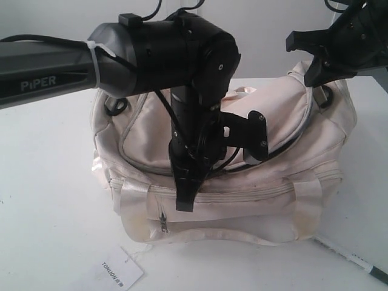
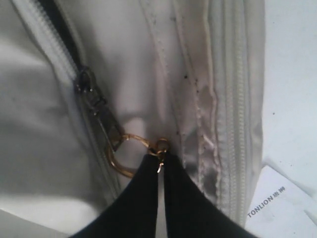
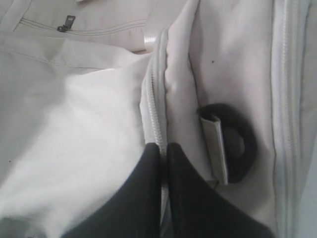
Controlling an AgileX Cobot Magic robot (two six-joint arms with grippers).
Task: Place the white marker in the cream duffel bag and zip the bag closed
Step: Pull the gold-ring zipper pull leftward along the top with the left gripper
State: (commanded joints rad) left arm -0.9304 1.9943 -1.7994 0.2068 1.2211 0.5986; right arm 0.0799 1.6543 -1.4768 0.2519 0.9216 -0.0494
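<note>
Both clenched: left gripper [image 2: 159, 157] on ring pull [image 2: 134, 138], right gripper [image 3: 163, 148] on cream duffel bag [image 1: 242, 200] seam; white marker [image 1: 348, 256] lower rt.

Exterior view: from in front of the cream duffel bag [image 1: 242, 200] and somewhat above, facing down across the white desk [image 1: 42, 200], near enough for the left arm [image 1: 151, 54] to crowd the upper left. Left wrist view: pressed close over the bag's top, looking along the left fingers [image 2: 141, 198] at the gold ring pull [image 2: 133, 139] and zipper, with a strip of desk alongside. Shared with the exterior view: the front zipper seam and the paper tag [image 1: 120, 270]. Right wrist view: equally close, looking past the right fingers [image 3: 193, 198] onto the bag's end by the black ring [image 3: 247, 134]. Shared with the exterior view: that same end, at the right.
</note>
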